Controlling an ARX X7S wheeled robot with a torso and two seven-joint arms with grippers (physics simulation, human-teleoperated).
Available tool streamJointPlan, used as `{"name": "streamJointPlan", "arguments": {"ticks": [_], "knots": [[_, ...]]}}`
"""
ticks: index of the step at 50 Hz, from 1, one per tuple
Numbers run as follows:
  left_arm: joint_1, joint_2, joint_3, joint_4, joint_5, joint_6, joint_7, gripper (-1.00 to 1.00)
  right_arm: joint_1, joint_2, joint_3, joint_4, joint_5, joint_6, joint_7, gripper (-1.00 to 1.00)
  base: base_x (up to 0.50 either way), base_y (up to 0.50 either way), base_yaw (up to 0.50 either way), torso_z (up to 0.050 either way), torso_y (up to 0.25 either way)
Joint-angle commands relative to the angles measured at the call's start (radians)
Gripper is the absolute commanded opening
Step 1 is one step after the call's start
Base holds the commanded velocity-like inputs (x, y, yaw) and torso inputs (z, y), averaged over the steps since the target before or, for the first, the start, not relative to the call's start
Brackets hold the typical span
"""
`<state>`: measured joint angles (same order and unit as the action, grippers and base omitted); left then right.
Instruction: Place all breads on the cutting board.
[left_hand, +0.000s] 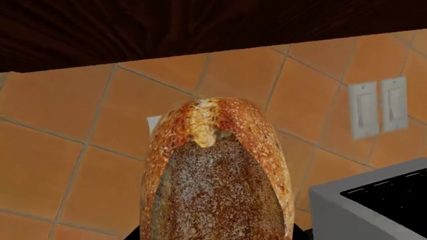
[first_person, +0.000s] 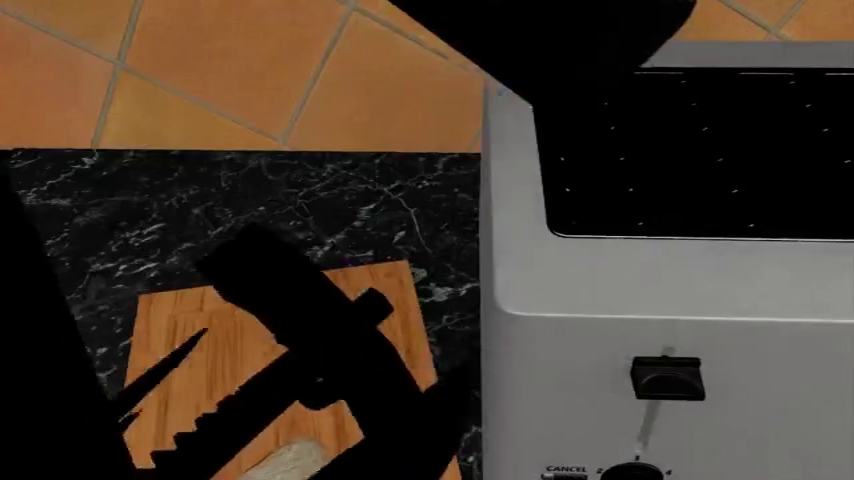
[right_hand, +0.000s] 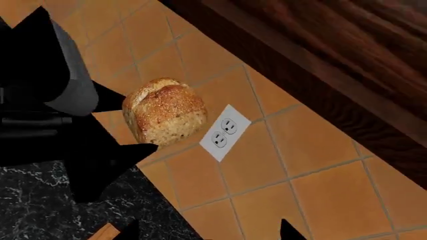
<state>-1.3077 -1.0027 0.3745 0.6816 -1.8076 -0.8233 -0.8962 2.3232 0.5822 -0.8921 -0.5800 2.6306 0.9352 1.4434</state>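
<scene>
Evidently the left gripper (right_hand: 130, 131) grips the crusty loaf (right_hand: 165, 111) aloft; right fingers' spread unclear.

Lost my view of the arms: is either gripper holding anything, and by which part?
The left gripper holds the large loaf by one end, aloft. The right gripper's tips look empty.

The big round crusty loaf (left_hand: 217, 175) is golden-brown with pale speckles. The flat wooden board (first_person: 240, 350) is light orange-brown with straight lines. The stone surface (first_person: 200, 210) is black with white veins. The tiled wall (left_hand: 60, 150) is orange. The boxy metal toaster (first_person: 667, 300) is grey.
</scene>
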Motion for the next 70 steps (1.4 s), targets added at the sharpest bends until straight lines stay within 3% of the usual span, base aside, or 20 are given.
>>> {"name": "streamJointPlan", "arguments": {"ticks": [1,9,10,11,12,14,28,36,51,70], "knots": [[0.242,-0.120,-0.081,0.097,0.117,0.035,0.163,-1.00,0.022,0.003,0.120,-0.004,0.031,0.045,0.111,1.00,0.00,0.00,0.00,0.000,0.000],[0.067,-0.223,-0.077,0.096,-0.114,-0.059,0.148,-1.00,-0.011,0.042,0.124,-0.040,-0.021,0.025,0.091,1.00,0.00,0.00,0.00,0.000,0.000],[0.044,-0.202,-0.057,0.072,-0.100,-0.087,0.154,-1.00,-0.012,0.046,0.125,-0.042,-0.023,0.023,0.088,1.00,0.00,0.00,0.00,0.000,0.000],[0.003,-0.076,0.030,0.000,-0.007,-0.147,0.145,-1.00,-0.010,0.050,0.125,-0.040,-0.026,0.025,0.086,1.00,0.00,0.00,0.00,0.000,0.000],[-0.004,-0.015,0.067,-0.039,0.069,-0.168,0.162,-1.00,-0.008,0.052,0.124,-0.039,-0.028,0.026,0.085,1.00,0.00,0.00,0.00,0.000,0.000],[-0.006,0.025,0.092,-0.080,0.131,-0.180,0.196,-1.00,0.000,0.056,0.122,-0.041,-0.023,0.024,0.085,1.00,0.00,0.00,0.00,0.000,0.000],[-0.207,0.214,0.247,-0.326,0.233,-0.341,0.348,-1.00,-0.004,0.089,0.123,-0.054,-0.044,0.015,0.079,1.00,0.00,0.00,0.00,0.000,0.000],[-0.277,0.277,0.330,-0.410,0.252,-0.433,0.384,-1.00,-0.010,0.098,0.121,-0.064,-0.047,0.003,0.071,1.00,0.00,0.00,0.00,0.000,0.001],[-0.305,0.300,0.376,-0.408,0.139,-0.504,0.355,-1.00,-0.024,0.153,0.139,-0.029,-0.084,0.025,0.077,1.00,0.00,0.00,0.00,0.000,0.000],[-0.240,0.277,0.408,-0.370,0.126,-0.495,0.344,-1.00,-0.010,0.228,0.152,-0.021,-0.165,-0.001,0.091,1.00,0.00,0.00,0.00,0.000,0.001]]}}
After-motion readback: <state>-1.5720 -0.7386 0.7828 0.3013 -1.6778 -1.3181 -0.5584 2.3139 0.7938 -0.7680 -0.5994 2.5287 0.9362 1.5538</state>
